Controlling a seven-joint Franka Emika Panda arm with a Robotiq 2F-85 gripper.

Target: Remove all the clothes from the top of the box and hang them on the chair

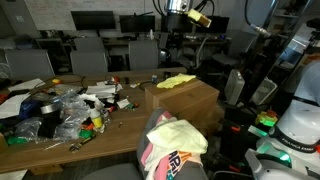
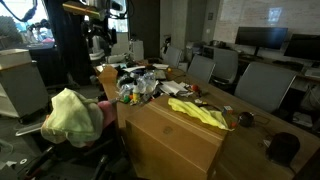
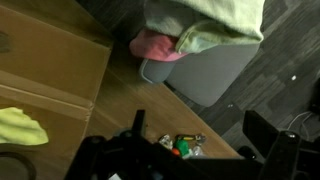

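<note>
gripper wide open & empty at frame bottom, yellow garment on box lower left, other clothes on chair up top

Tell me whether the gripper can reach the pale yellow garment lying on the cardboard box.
Probably yes. The pale yellow cloth garment lies uncovered on top of the large brown cardboard box. The gripper hangs high over the scene with open fingers, and nothing visible stands between them.

box: plain brown | top garment: yellow | chair: grey
</note>
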